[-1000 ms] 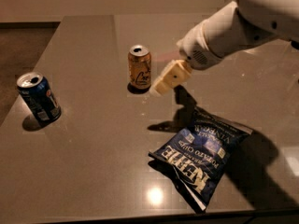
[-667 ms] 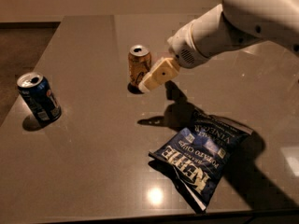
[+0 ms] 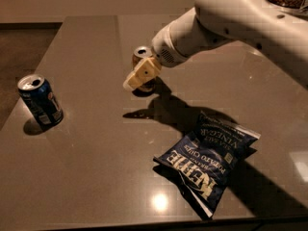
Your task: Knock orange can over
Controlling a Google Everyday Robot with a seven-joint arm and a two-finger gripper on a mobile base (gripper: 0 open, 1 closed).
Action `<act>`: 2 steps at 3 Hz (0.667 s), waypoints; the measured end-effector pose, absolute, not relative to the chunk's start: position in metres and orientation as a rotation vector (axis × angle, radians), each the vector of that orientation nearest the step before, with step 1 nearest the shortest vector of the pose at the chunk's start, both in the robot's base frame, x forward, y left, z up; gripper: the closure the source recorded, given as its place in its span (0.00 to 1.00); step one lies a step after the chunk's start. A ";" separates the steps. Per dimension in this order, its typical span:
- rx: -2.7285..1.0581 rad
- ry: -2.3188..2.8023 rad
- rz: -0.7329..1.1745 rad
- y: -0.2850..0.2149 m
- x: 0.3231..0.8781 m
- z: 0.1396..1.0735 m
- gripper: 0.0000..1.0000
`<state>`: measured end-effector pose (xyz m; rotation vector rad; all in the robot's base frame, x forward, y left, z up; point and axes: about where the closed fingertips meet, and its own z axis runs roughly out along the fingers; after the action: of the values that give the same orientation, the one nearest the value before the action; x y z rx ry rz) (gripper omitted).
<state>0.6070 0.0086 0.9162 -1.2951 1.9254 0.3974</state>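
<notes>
Chips come first: a blue crisp bag (image 3: 207, 162) lies nearest on the counter (image 3: 96, 177), and a blue can (image 3: 41, 101) stands upright towards the view's left edge. Beyond them the hand (image 3: 142, 75) sits low against the front of the orange can (image 3: 142, 53), probably touching it; whether it is clenched or released I cannot tell. The can stands upright mid-counter, so the knock itself is still to do. Since a second ago, the hand has swung from beside the can to across it.
</notes>
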 end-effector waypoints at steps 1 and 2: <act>-1.301 1.928 0.413 0.015 0.620 0.911 0.18; -1.302 1.938 0.396 0.012 0.625 0.919 0.49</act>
<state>0.6246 0.0122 0.9187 -1.3025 1.9378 0.3964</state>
